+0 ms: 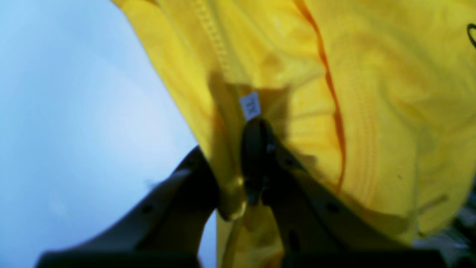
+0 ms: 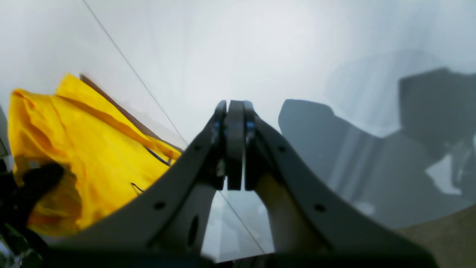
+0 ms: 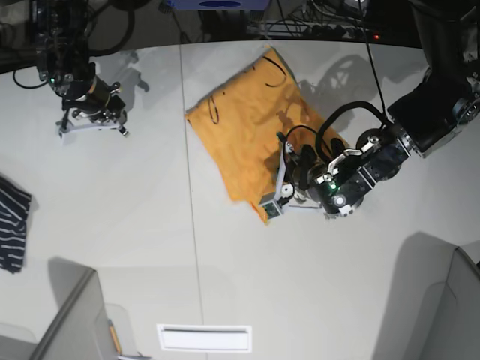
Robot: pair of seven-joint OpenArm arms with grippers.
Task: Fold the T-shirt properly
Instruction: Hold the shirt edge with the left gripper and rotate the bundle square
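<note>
The T-shirt (image 3: 247,112), orange-yellow with black line markings (image 3: 214,110), lies rumpled across the middle of the pale table (image 3: 255,277), its narrow end toward the near side and its broader part spreading to the far side. Nearest of all, a white rectangular thing (image 3: 204,337) sits at the near edge, with a grey panel (image 3: 75,319) in the near left corner and another grey panel (image 3: 442,307) in the near right one. Over at the left edge there's a dark garment with pale stripes (image 3: 12,225). The left gripper (image 1: 228,149), reaching in from the right, has its jaws nearly together, pinching a fold of the yellow cloth right by the small neck tag (image 1: 250,106). Further off, on the far left, the right gripper (image 2: 234,108) hangs well apart from the cloth, its jaws closed together with nothing between them. Something blue (image 3: 217,4) shows at the far edge.
</note>
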